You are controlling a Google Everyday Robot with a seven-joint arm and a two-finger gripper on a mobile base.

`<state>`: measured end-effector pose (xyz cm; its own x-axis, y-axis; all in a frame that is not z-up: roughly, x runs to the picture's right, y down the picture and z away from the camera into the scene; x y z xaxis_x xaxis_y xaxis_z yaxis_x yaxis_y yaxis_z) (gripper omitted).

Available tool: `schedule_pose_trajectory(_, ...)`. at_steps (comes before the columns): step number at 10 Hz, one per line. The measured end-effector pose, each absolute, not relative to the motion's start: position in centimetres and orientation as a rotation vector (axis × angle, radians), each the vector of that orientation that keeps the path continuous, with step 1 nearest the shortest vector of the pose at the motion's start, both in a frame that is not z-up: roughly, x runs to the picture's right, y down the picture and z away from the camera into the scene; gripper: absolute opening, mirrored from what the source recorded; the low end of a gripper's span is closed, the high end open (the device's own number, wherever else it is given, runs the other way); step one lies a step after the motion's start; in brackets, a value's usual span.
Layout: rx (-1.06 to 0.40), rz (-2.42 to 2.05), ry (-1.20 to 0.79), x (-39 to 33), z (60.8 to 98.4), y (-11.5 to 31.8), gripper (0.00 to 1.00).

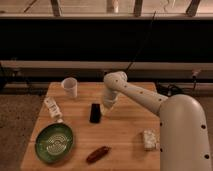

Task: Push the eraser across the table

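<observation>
The eraser is a small flat black block lying near the middle of the light wooden table. My white arm reaches in from the right and bends down over the table. My gripper hangs at the arm's end, right beside the eraser's right edge, touching or nearly touching it.
A white cup stands at the back left. A small white bottle lies at the left edge. A green plate sits at the front left, a reddish-brown sausage-shaped thing at the front, a whitish speckled block at the right.
</observation>
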<state>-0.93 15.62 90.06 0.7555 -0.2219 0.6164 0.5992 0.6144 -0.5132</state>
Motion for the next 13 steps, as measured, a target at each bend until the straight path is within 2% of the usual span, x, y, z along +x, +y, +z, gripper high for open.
schedule_pose_trajectory(13,-0.783,-0.547,-0.564,-2.8,90.7,15.1,0.00)
